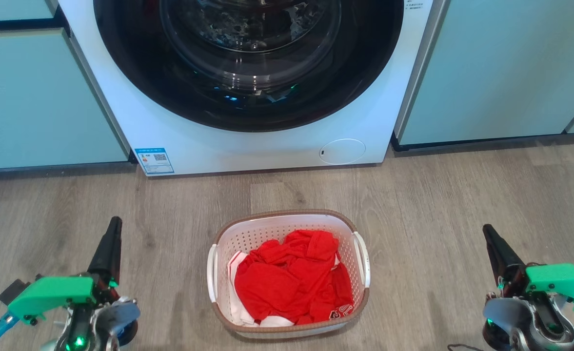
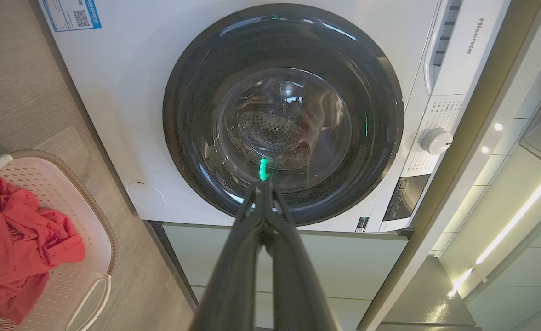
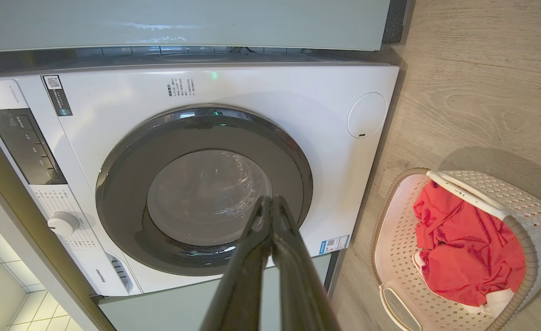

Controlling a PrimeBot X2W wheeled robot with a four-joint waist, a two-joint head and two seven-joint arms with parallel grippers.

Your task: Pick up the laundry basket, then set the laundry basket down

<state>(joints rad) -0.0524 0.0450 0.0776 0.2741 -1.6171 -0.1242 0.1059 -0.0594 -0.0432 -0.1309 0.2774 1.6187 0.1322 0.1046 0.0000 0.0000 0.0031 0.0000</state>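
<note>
Both grippers sit low at either side: left gripper (image 1: 113, 229) and right gripper (image 1: 490, 236), fingers pressed together, holding nothing, well apart from the basket. Wood floor (image 1: 462, 195) carries the washer (image 1: 247, 141) at the back, door shut. Laundry basket (image 1: 277, 233) rests on the floor between the grippers, in front of the washer, with red clothes (image 1: 291, 278) inside.

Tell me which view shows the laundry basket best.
The head view: the whole laundry basket sits centred, with its rim, both handles and red clothes visible. The left wrist view crops it at the left edge; the right wrist view shows most of it, cropped at the bottom right.
</note>
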